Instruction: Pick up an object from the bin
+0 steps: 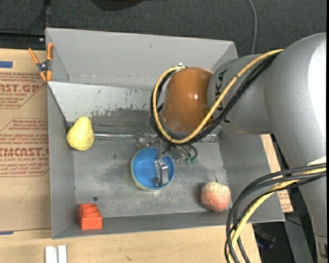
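A round blue bowl-like dish (145,170) with a pale rim lies in the middle of the bin floor. My gripper (162,171) reaches down from under the orange dome onto the dish's right side, one metal finger (163,172) standing inside the dish near its rim. Whether the rim is pinched between the fingers is hidden. A pink-red peach-like fruit (215,196) lies to the lower right of the gripper, apart from it.
A yellow pear-shaped fruit (80,134) rests against the left wall. An orange block (90,216) sits in the near left corner. The arm with its orange dome and cables hangs over the bin's right half.
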`<state>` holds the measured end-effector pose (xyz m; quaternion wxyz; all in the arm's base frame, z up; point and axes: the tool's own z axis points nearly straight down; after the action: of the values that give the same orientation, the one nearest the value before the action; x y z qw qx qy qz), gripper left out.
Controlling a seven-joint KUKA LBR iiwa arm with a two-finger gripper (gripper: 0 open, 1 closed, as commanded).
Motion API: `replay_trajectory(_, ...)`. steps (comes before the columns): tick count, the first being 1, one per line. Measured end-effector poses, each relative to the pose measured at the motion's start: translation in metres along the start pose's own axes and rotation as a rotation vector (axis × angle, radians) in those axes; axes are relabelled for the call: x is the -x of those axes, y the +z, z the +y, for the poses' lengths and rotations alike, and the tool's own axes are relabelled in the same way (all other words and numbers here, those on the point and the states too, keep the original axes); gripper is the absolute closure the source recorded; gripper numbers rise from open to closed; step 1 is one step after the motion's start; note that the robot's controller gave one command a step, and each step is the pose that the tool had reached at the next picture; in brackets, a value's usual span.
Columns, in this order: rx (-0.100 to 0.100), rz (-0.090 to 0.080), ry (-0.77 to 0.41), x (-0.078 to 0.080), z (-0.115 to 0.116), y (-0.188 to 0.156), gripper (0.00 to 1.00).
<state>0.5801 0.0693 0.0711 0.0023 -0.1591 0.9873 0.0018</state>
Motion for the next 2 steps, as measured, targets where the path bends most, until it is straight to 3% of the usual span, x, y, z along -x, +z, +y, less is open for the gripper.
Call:
replay_trajectory(1,0.001,-0.001,0.153,0.0003,-0.0004,0.0000,0.00)
replay_trajectory(2,0.000,-0.011,0.000,0.0030,0.0008,-0.0023,1.00)
